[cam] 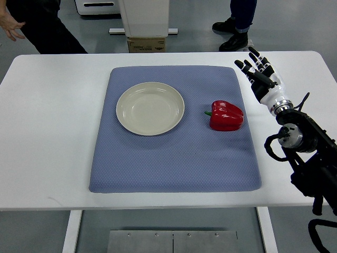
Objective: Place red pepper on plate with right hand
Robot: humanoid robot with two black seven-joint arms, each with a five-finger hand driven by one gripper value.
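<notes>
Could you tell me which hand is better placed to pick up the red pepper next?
The right hand: open, it hovers beside the glossy red bell pepper on the blue mat's right side. No left arm is visible.

A blue-grey mat (174,158) lies flat on the white table (47,132), its right edge just left of the fingers. Beyond the table's far side, left of the fingers, stands a white pedestal (145,18) with a cardboard box (147,45). A person's shoes (231,34) show just above the fingers; another person's hand (10,26) is far left.
</notes>
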